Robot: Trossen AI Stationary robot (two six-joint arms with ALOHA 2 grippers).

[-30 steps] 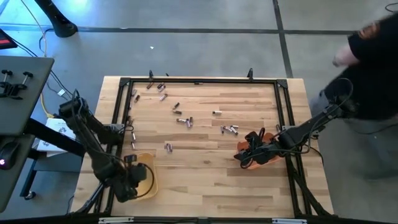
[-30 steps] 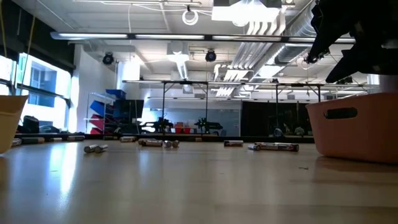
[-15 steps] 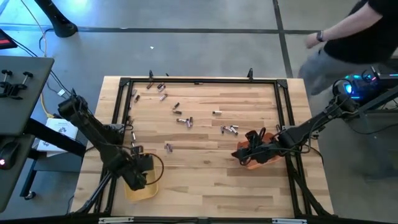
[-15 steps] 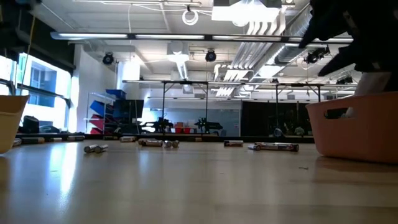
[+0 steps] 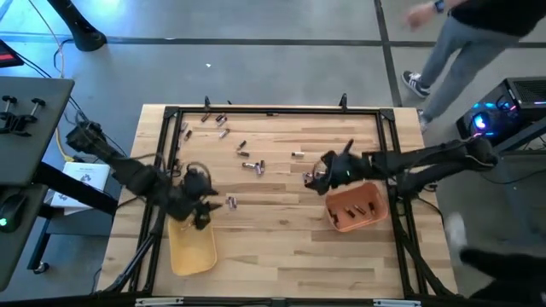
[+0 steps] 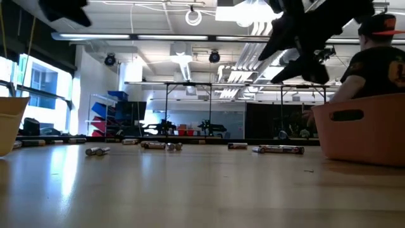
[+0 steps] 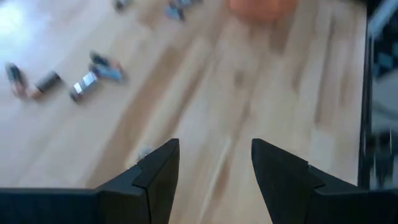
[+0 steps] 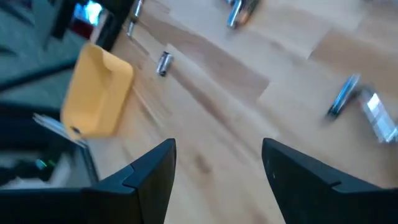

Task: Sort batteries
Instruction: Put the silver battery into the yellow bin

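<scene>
Small grey and dark batteries (image 5: 253, 165) lie scattered on the far half of the wooden table, and several more sit inside the orange tray (image 5: 357, 207). My left gripper (image 5: 202, 207) is open and hovers just past the yellow tray (image 5: 192, 247), close to a pair of batteries. My right gripper (image 5: 327, 173) is open and hovers beside a small cluster of batteries (image 5: 314, 177), on the far side of the orange tray. The left wrist view shows open fingers (image 7: 214, 168) over bare wood with batteries (image 7: 93, 78) ahead. The right wrist view shows open fingers (image 8: 217, 168) and batteries (image 8: 360, 106).
A black frame (image 5: 277, 112) borders the table. The yellow tray (image 8: 99, 90) lies at the near left and the orange tray (image 6: 361, 130) at the right. A person (image 5: 461, 34) walks beyond the far right corner. Bare wood lies along the near middle.
My left gripper has risen off the yellow tray and swung toward the far edge and the right, ending near the pair of batteries. My right gripper has left the orange tray and moved toward the far edge and the left, to the battery cluster. The person is still beyond the far right corner.
</scene>
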